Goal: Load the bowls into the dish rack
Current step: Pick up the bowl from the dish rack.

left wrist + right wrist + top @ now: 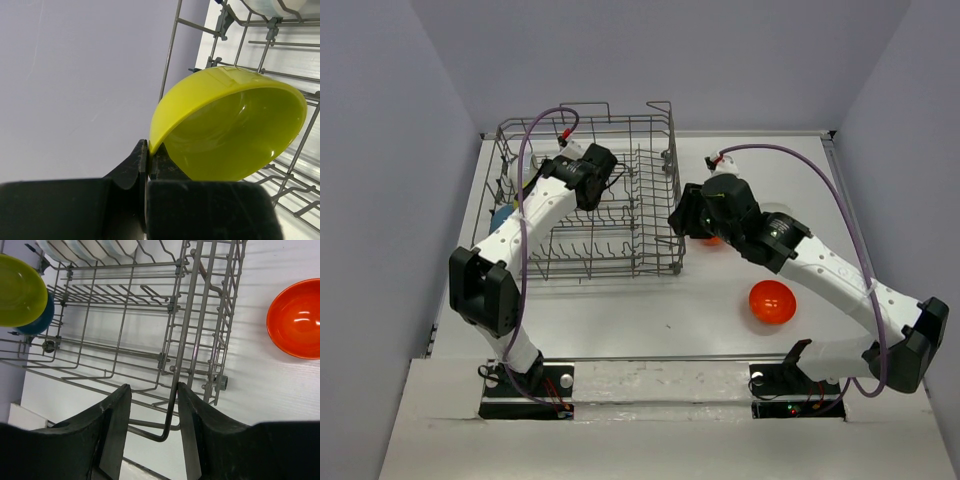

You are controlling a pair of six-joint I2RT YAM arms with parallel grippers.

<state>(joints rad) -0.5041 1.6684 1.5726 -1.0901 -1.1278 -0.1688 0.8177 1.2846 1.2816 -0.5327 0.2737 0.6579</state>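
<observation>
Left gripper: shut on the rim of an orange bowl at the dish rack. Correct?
Not quite. The left gripper is shut on a bowl's rim at the dish rack, but that bowl is the yellow-green bowl, not an orange one. The left wrist view shows it plainly. The rest of the statement holds.

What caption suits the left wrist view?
Jaws of the left gripper pinch a yellow-green bowl by its rim, at the dish rack.
</observation>
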